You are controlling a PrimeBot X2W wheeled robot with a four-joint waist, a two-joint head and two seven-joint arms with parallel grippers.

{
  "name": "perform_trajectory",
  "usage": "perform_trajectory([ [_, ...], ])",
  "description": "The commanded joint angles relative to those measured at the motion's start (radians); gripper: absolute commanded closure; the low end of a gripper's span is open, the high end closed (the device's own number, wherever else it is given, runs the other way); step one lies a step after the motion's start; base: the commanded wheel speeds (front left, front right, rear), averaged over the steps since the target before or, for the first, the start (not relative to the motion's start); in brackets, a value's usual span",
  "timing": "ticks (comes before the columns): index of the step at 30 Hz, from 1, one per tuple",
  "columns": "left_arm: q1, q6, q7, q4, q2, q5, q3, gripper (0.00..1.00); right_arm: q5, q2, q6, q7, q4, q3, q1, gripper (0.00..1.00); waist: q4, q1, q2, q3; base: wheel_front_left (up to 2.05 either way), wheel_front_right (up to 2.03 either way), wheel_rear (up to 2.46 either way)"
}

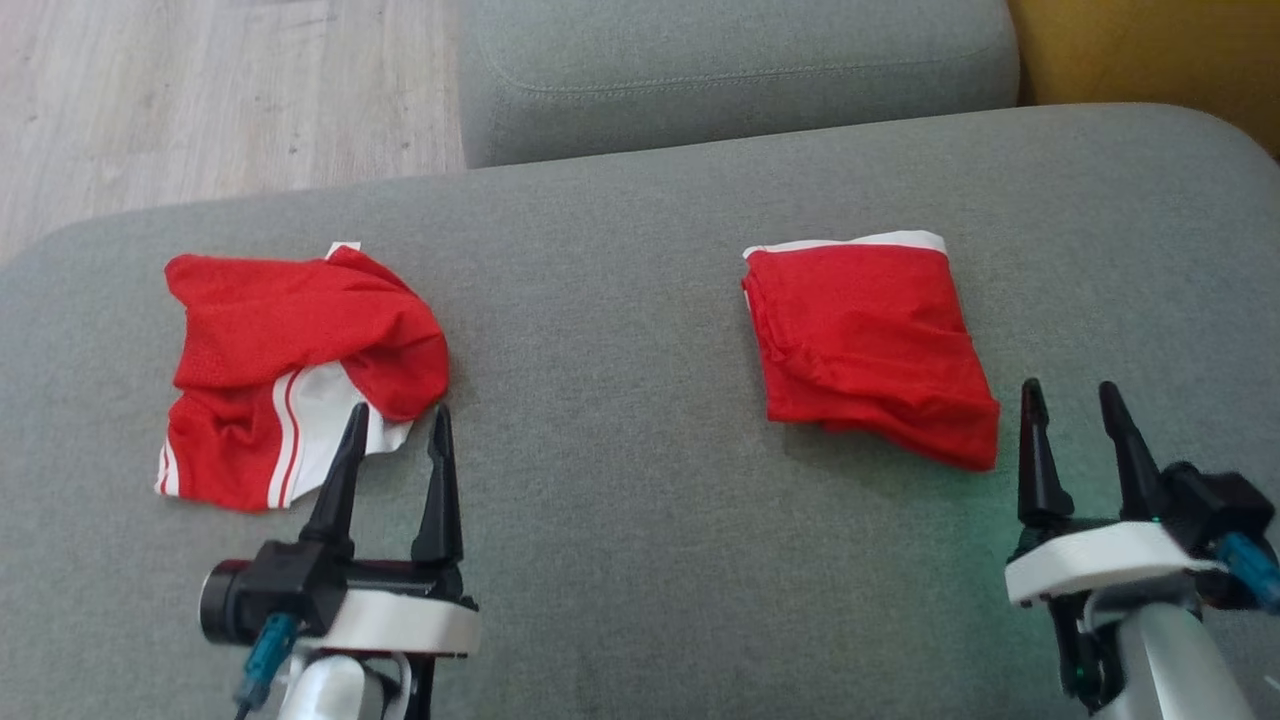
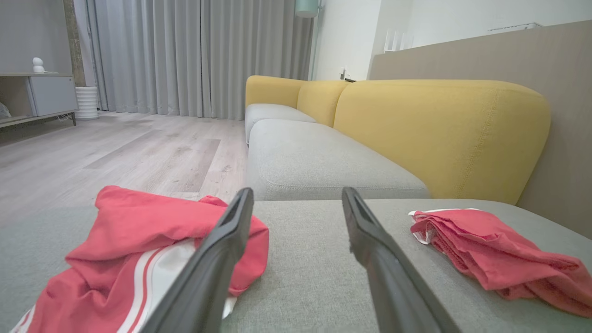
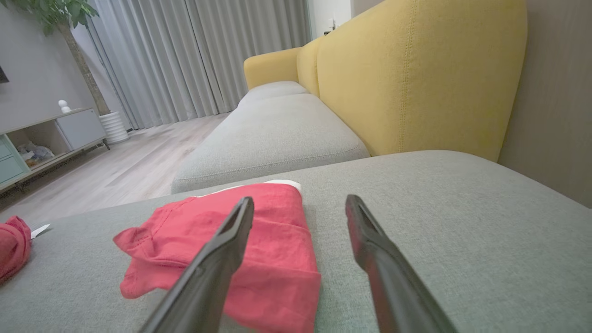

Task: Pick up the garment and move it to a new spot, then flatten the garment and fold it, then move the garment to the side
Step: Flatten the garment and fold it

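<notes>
- Left claw (image 1: 400,410), near left: fingers spread apart with nothing between them, tips pointing away over the grey sofa seat (image 1: 620,520).
- Right claw (image 1: 1069,387), near right: fingers also spread and empty. The tips sit just right of the folded garment's near corner and are not on it.
- Crumpled garment (image 1: 290,360), left half of the seat, just beyond the left claw: red mesh with a white side panel and white stripes, bunched, its upper layer rolled over. In the head view the left claw's left finger overlaps the garment's near right edge; cannot tell if they touch.
- Folded garment (image 1: 865,340), right half of the seat, well apart from the crumpled one: a red, compact, roughly square packet lying flat, with a white band along its far edge and creases across the top.
- Farther: a second grey cushion (image 1: 730,80) sits against the seat's far edge, with a yellow backrest (image 1: 1150,50) at far right and pale wood floor (image 1: 200,100) at far left.
- Farthest, in the left wrist view: grey curtains (image 2: 194,55) and a low cabinet (image 2: 46,92) at far left.
</notes>
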State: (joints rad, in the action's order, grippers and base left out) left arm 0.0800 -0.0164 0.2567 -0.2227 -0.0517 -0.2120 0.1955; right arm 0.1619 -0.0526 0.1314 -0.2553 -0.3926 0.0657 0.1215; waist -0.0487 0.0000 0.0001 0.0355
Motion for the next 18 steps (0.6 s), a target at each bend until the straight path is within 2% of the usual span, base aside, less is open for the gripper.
perform_trajectory([
  [1,0.030,0.007,0.005,0.035,-0.001,-0.008,-0.037,0.00,-0.008,0.001,-0.001,-0.006,0.050,-0.020,0.041,0.00,0.003,0.0000,-0.0001,0.003,0.00,0.00,0.00],
  [5,0.037,0.002,0.005,0.038,0.000,-0.005,-0.032,0.00,-0.003,0.002,-0.001,-0.006,0.067,-0.018,0.048,0.00,0.015,0.0000,-0.0001,0.019,0.00,0.00,0.00],
  [10,0.072,-0.004,0.005,0.045,0.001,0.001,-0.013,0.00,-0.053,0.002,-0.001,0.018,0.072,-0.020,0.110,0.00,0.051,0.0000,-0.0001,0.076,0.00,0.00,0.00],
  [11,0.081,-0.005,0.005,0.047,0.001,0.000,-0.007,0.00,-0.058,0.002,-0.001,0.031,0.068,-0.020,0.131,0.79,0.061,0.0000,-0.0001,0.092,0.00,0.00,0.00],
  [12,0.090,-0.004,0.005,0.049,0.001,-0.001,-0.001,0.00,-0.062,0.002,-0.001,0.041,0.063,-0.018,0.156,1.00,0.071,0.0000,-0.0001,0.107,0.00,0.00,0.00],
  [15,0.109,-0.004,0.005,0.051,0.001,-0.003,0.011,0.00,-0.074,0.002,-0.001,0.066,0.037,-0.008,0.212,1.00,0.092,0.0000,-0.0001,0.142,0.00,0.00,0.00],
  [18,0.136,-0.005,0.005,0.051,0.001,-0.004,0.035,0.00,-0.085,0.002,-0.001,0.096,-0.042,0.013,0.302,1.00,0.128,0.0000,-0.0001,0.187,0.00,0.00,0.00],
])
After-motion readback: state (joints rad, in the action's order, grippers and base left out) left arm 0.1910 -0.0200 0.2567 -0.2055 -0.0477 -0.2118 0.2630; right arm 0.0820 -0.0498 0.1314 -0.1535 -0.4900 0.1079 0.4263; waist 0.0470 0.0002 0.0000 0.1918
